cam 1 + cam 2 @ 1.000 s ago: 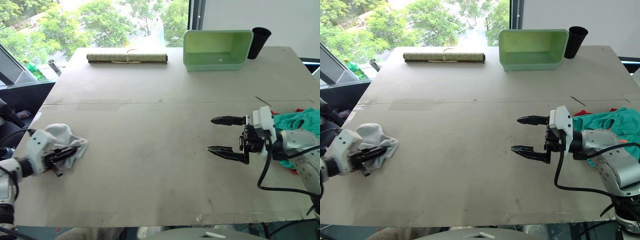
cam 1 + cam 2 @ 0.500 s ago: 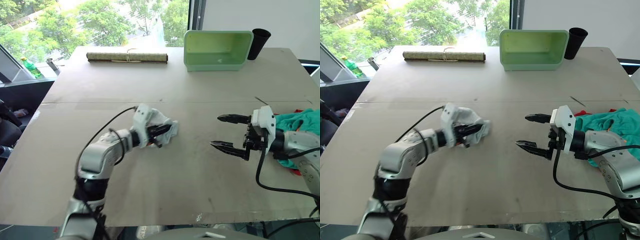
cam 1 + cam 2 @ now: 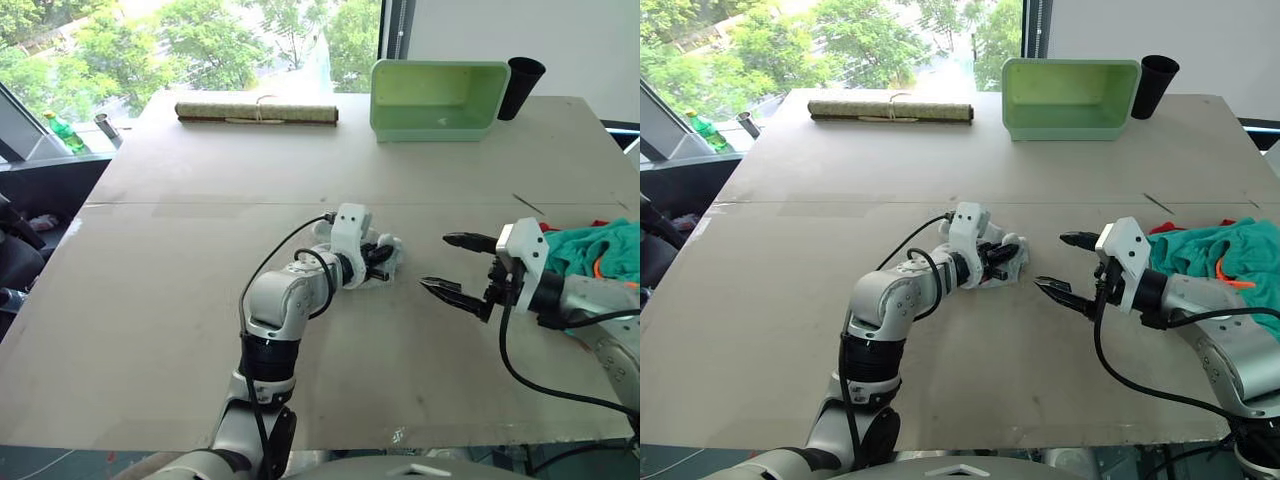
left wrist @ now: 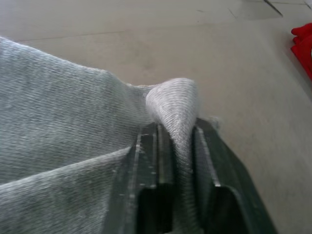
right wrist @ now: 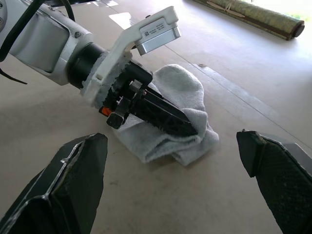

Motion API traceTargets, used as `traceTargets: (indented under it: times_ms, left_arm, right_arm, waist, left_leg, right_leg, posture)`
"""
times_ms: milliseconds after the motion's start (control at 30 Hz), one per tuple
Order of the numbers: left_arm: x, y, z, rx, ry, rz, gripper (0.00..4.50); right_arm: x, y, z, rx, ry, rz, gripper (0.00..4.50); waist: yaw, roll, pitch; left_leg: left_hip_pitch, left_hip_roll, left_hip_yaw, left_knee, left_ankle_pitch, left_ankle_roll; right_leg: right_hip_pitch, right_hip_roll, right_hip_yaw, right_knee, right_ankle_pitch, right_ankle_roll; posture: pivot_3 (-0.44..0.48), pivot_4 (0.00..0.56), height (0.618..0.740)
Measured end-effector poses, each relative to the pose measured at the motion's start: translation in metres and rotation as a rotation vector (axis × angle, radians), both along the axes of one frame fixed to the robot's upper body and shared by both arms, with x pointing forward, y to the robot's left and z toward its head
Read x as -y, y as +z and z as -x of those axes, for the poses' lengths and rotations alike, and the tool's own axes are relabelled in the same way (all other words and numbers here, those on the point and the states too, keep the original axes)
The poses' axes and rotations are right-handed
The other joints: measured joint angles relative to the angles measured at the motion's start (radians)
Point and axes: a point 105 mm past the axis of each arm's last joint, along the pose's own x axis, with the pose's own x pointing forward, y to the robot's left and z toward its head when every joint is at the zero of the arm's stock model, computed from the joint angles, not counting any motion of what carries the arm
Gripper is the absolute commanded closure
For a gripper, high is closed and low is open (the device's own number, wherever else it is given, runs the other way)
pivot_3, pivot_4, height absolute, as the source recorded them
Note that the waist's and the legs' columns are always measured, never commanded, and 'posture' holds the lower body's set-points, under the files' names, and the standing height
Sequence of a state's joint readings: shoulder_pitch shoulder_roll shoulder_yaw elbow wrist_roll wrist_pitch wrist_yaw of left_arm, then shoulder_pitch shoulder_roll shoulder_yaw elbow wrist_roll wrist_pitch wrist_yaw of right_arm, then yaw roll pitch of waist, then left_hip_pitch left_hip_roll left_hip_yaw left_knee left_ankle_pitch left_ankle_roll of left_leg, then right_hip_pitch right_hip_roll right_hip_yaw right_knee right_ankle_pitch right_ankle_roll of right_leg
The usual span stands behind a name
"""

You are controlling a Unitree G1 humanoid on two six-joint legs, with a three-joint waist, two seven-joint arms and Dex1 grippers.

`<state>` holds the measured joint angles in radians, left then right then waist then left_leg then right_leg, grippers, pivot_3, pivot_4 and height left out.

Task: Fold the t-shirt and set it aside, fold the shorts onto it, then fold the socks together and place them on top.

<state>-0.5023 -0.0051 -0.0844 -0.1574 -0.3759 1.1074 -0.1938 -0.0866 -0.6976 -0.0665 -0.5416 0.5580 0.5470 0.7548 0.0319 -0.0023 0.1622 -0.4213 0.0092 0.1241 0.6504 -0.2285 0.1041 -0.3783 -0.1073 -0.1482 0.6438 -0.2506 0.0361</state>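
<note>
The light grey socks (image 3: 388, 254) lie bunched at the table's middle, and my left gripper (image 3: 383, 264) is shut on a fold of them. The wrist view shows the knit socks (image 4: 63, 126) pinched between its two black fingers (image 4: 151, 161). My right gripper (image 3: 1053, 261) hovers open just right of the socks, its fingertips a short gap from them and nothing between them. The teal shorts (image 3: 1210, 247) lie crumpled at the table's right edge, behind my right arm. A bit of the red t-shirt (image 3: 1164, 228) peeks out from under them.
A pale green bin (image 3: 435, 97) and a black cup (image 3: 520, 88) stand at the far right of the table. A rolled mat (image 3: 256, 113) lies along the far edge. A seam (image 3: 180, 205) crosses the tabletop from left to right.
My left arm has carried the socks from the table's left edge across to the middle, close to the right gripper. The right gripper has stayed open and has barely shifted.
</note>
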Motion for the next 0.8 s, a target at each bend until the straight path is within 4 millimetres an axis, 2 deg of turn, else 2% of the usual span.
traceTargets:
  times_ms: [67,100,167,233,367,400,633,700,800]
  left_arm:
    - [0.004,0.003,0.004,0.021,-0.027,-0.005,1.94]
    - [0.006,0.005,0.008,0.054,-0.066,-0.037,1.21]
    - [0.003,0.005,0.010,0.079,-0.088,-0.060,0.85]
    - [-0.005,0.007,0.016,0.132,-0.146,-0.106,0.02]
    - [-0.035,0.018,0.018,0.218,-0.184,-0.157,0.02]
    - [-0.060,0.030,0.021,0.267,-0.216,-0.185,0.02]
    - [-0.094,0.046,0.031,0.298,-0.313,-0.145,0.02]
    - [-0.106,0.046,0.028,0.299,-0.310,-0.163,0.02]
    - [-0.130,0.032,0.022,0.254,-0.271,-0.218,0.02]
  right_arm:
    - [0.000,-0.002,0.000,-0.010,-0.018,-0.009,0.00]
    - [-0.001,-0.001,-0.001,-0.010,-0.029,-0.013,0.00]
    - [-0.001,-0.001,-0.001,-0.009,-0.037,-0.012,0.00]
    - [-0.002,-0.001,0.000,-0.010,-0.037,-0.014,0.00]
    - [-0.003,-0.005,0.000,-0.034,-0.055,-0.028,0.00]
    - [-0.008,-0.009,-0.001,-0.059,-0.060,-0.051,0.00]
    - [-0.022,-0.023,-0.012,-0.142,-0.083,-0.062,0.00]
    - [-0.022,-0.027,-0.023,-0.174,-0.131,-0.060,0.00]
    - [-0.021,-0.035,-0.035,-0.237,-0.197,-0.077,0.00]
  waist:
    - [0.000,0.000,0.000]
    - [0.002,0.000,0.000]
    - [0.003,0.000,0.000]
    - [-0.002,0.000,0.000]
    - [-0.014,0.001,0.000]
    - [-0.017,0.001,0.000]
    - [-0.016,0.002,0.001]
    - [-0.017,0.002,0.001]
    - [-0.018,0.003,0.001]
  left_leg:
    - [0.000,0.000,0.000,0.000,0.000,0.000]
    - [0.000,0.000,0.000,0.000,0.000,0.000]
    - [0.000,0.000,0.000,0.000,0.000,0.000]
    - [0.000,0.000,0.000,-0.001,0.000,0.000]
    - [0.000,0.001,0.000,-0.002,0.000,-0.001]
    - [0.000,0.001,-0.001,-0.002,0.000,-0.001]
    - [-0.001,0.000,-0.001,-0.002,0.000,-0.001]
    - [-0.001,0.000,-0.001,-0.002,0.000,-0.001]
    - [0.000,0.000,-0.001,-0.003,0.000,-0.001]
  right_leg:
    - [0.000,0.000,0.000,0.000,0.000,0.000]
    - [0.000,0.000,0.000,0.000,0.000,0.000]
    - [0.000,0.000,0.000,0.000,0.000,0.000]
    - [-0.001,0.000,0.000,0.000,0.000,-0.001]
    - [-0.002,0.000,0.000,0.000,0.000,-0.001]
    - [-0.002,0.000,0.000,-0.001,0.000,-0.001]
    - [-0.002,0.000,-0.001,-0.001,0.000,-0.001]
    - [-0.002,0.000,-0.001,-0.001,0.000,-0.001]
    - [-0.003,0.000,-0.001,-0.001,0.000,-0.001]
  posture:
    - [0.000,0.150,0.740]
    - [0.000,0.150,0.740]
    - [0.000,0.150,0.740]
    - [0.000,0.150,0.740]
    - [0.000,0.150,0.740]
    - [0.000,0.150,0.740]
    - [0.000,0.150,0.740]
    - [0.000,0.150,0.740]
    - [0.000,0.150,0.740]
